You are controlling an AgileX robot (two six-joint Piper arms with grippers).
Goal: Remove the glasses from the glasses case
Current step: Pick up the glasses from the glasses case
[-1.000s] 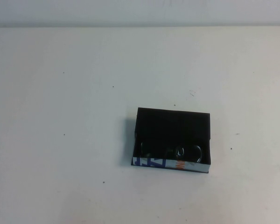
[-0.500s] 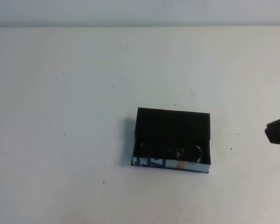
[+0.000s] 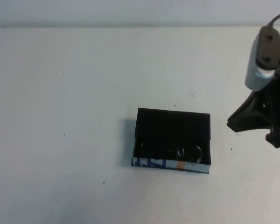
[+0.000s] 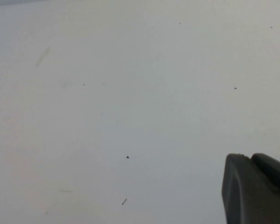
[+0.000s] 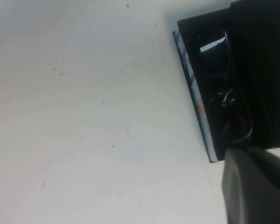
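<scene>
The right tool (image 3: 252, 122) hangs over the bench (image 3: 60, 140) by its right edge, grip unreadable; the left tool (image 4: 254, 189) likewise unreadable; the glasses (image 3: 170, 151) lie inside the glasses case (image 3: 172, 123), right of the bench's middle.

The right gripper (image 3: 263, 123) is cut off by the right edge of the high view, but its fingertips are in sight. The left gripper (image 4: 256, 189) shows only as a dark corner at the lower right of its wrist view. The glasses (image 3: 172, 151) merge with the case (image 3: 171, 122), only faint lens rims showing.
</scene>
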